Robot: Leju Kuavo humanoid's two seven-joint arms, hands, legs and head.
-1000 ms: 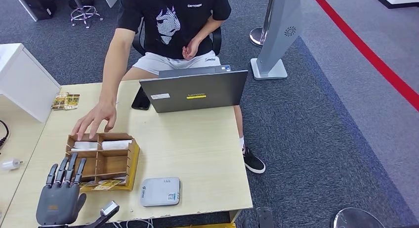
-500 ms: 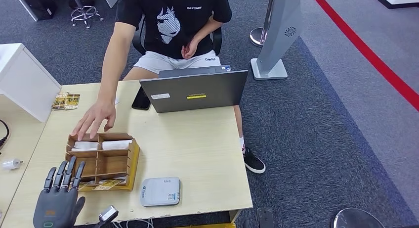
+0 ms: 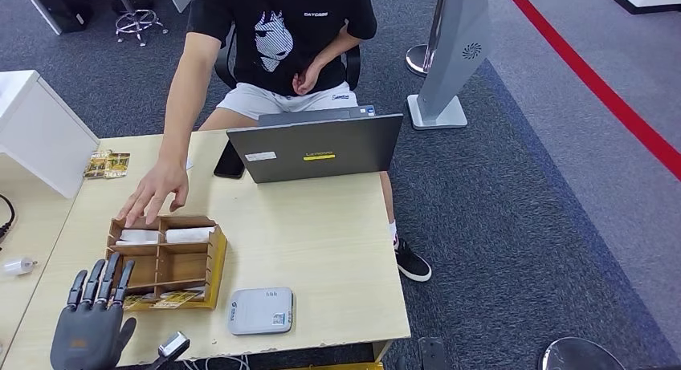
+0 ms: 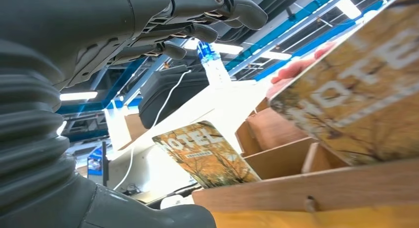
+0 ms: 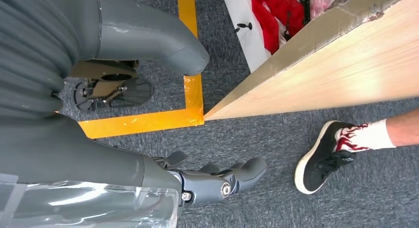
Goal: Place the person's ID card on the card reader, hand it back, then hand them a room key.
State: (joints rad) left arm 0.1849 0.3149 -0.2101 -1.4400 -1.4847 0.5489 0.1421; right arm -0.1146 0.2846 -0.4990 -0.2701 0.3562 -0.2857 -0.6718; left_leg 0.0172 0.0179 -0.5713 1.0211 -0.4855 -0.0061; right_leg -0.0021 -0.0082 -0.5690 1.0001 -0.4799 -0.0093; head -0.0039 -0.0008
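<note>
My left hand (image 3: pixel 88 323) hovers open, fingers spread, at the near left corner of the table, just short of the wooden organizer (image 3: pixel 210 262). Yellow hotel key cards (image 3: pixel 165 299) lie in the organizer's front slot; the left wrist view shows one key card (image 4: pixel 205 154) close up under my empty fingers (image 4: pixel 197 32). The grey-white card reader (image 3: pixel 260 310) lies right of the organizer near the front edge. A person's hand (image 3: pixel 154 195) rests on the organizer's far rim. My right hand (image 5: pixel 217 181) hangs empty beside the table, below its edge (image 5: pixel 321 65).
An open laptop (image 3: pixel 317 149) and a black phone (image 3: pixel 229 161) stand at the table's far side. More yellow cards (image 3: pixel 106 164) lie at the far left. White cards (image 3: pixel 165 235) fill the organizer's back slots. The person's shoe (image 5: pixel 326 154) is on the carpet.
My left hand has drawn back a little from the organizer towards the near edge. The person's hand stays at the organizer's far rim.
</note>
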